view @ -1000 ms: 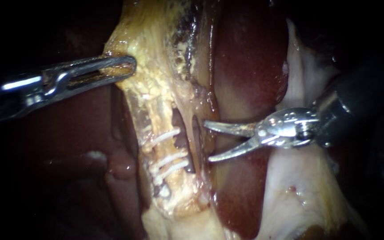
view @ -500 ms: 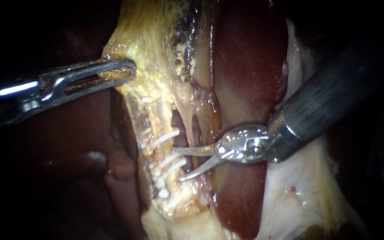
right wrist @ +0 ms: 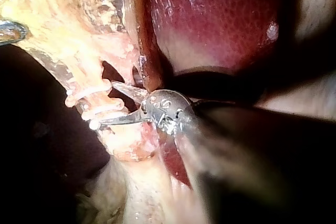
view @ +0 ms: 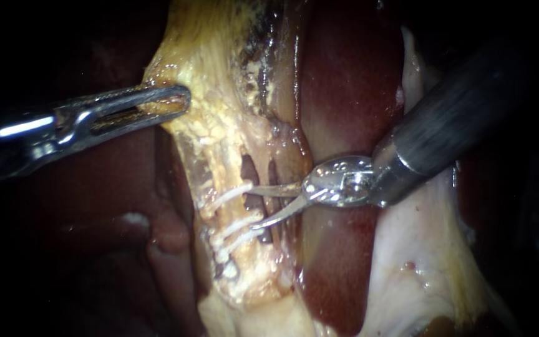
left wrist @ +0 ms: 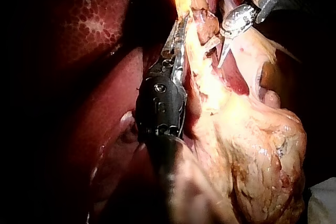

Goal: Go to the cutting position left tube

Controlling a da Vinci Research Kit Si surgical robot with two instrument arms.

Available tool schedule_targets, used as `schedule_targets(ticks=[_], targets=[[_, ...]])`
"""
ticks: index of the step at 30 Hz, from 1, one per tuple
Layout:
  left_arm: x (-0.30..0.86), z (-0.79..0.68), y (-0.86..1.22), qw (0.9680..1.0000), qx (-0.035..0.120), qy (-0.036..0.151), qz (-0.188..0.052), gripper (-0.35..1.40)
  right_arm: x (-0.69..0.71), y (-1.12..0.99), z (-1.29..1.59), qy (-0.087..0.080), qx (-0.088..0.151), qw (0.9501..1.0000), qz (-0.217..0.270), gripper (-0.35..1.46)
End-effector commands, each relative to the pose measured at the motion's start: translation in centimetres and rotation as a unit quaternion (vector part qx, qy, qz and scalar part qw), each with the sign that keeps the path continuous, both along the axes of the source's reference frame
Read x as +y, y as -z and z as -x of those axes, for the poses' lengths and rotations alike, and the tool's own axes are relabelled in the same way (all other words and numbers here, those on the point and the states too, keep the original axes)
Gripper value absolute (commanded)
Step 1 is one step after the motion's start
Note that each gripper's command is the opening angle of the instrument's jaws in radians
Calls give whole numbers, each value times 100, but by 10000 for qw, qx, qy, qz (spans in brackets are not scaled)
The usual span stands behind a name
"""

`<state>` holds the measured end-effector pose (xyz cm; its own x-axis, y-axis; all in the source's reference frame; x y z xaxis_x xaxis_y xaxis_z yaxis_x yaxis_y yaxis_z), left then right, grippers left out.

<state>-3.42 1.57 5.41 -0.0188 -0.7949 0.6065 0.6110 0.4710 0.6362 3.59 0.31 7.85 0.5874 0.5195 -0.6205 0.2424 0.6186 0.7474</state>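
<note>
The left tube [view: 223, 171] is a yellowish strand carrying three white clips [view: 231, 193], one above and two below. My right instrument [view: 251, 207] comes in from the upper right with two thin curved blades open. The blades cross a thinner tube [view: 274, 175] and straddle the left tube in the gap between the upper clip and the lower pair. The right wrist view shows the same blades [right wrist: 107, 103] beside the clips [right wrist: 86, 98]. My left instrument [view: 160, 103] is shut on the yellowish tissue [view: 213, 75] above the tubes, also in the left wrist view [left wrist: 176, 45].
Dark red liver [view: 350, 81] lies right of the tubes, under the right instrument's shaft. Pale whitish tissue [view: 419, 262] spreads at lower right. A charred dark strip [view: 260, 43] runs along the yellowish tissue. In the left wrist view a bulky yellow mass of fatty tissue lies beside the shaft.
My right instrument has moved left from beside the tubes; its open blades now reach across to the left tube between the clips. The left instrument has held still.
</note>
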Motion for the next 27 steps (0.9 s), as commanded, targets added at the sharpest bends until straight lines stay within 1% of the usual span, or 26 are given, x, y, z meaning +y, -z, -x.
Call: schedule_targets(ticks=[1,10,14,17,18,21,24,27], targets=[[0,0,0,10000,1,1,0,-35,0,0,-2,3,39,10000,-40,140],[0,0,0,10000,0,0,1,-35,1,3,-24,183,475,9985,-196,138],[0,-1,0,10000,0,-1,1,-35,1,4,-28,299,603,9975,-215,136],[0,-1,0,10000,0,-1,1,-35,-1,6,-28,388,804,9956,-280,133],[0,-1,0,10000,-1,-2,1,-35,-2,7,-28,459,864,9948,-294,131],[0,-1,-1,10000,-2,-3,1,-35,-4,10,-29,595,969,9930,-305,128],[1,-1,-2,10000,-2,-4,1,-35,-5,11,-31,672,1079,9913,-338,128],[1,-1,-3,10000,-3,-4,1,-35,-6,9,-36,685,1120,9908,-338,128]])
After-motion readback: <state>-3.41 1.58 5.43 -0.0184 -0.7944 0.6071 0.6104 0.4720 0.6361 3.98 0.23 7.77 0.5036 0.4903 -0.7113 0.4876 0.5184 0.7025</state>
